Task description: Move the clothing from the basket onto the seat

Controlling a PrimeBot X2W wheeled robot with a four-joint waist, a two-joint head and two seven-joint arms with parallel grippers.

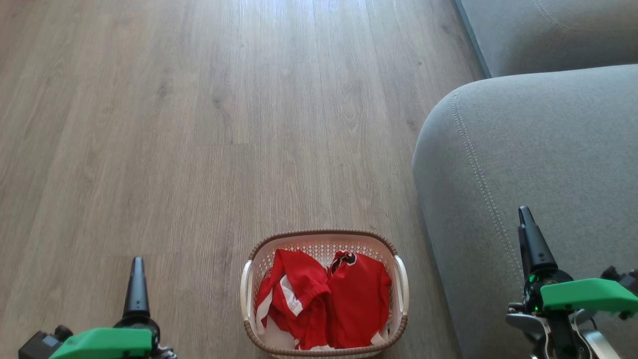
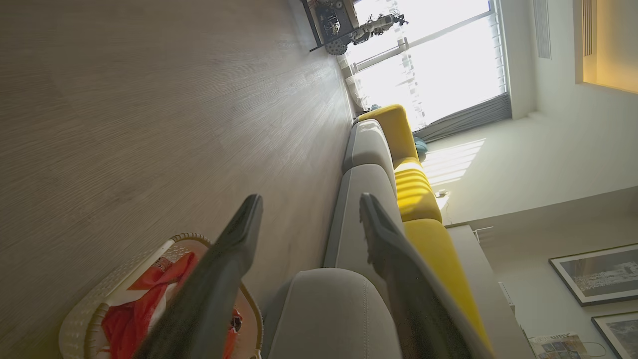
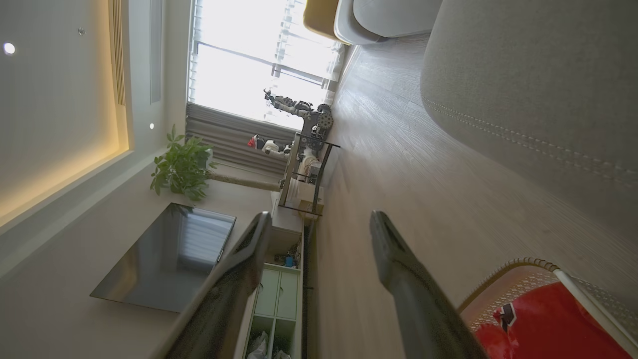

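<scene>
In the head view, the basket (image 1: 324,233) stands on the wooden floor (image 1: 199,124) at the bottom centre, just beside the front edge of the grey seat (image 1: 538,149), which is on the right. The red clothing (image 1: 324,304) lies crumpled inside the basket, with white trim showing and a small dark mark near the top. The left tool (image 1: 136,286) is at the lower left above the floor and the right tool (image 1: 531,239) is at the lower right above the seat. Each shows one dark finger here, so the opening is perhaps hard to judge from this angle. In the left wrist view, the two fingers (image 2: 234,259) of the left tool stand wide apart with nothing between them. The basket with the red clothing appears at the lower left behind one finger, the seat is beside it, and yellow cushions (image 2: 423,199) run toward a bright window (image 2: 433,60). In the right wrist view, the fingers (image 3: 398,269) of the right tool are also spread wide and hold nothing. The basket rim and the clothing are at the lower right corner, the seat is at the upper right, and a plant (image 3: 182,167) and a dark screen (image 3: 164,254) are on the left.
</scene>
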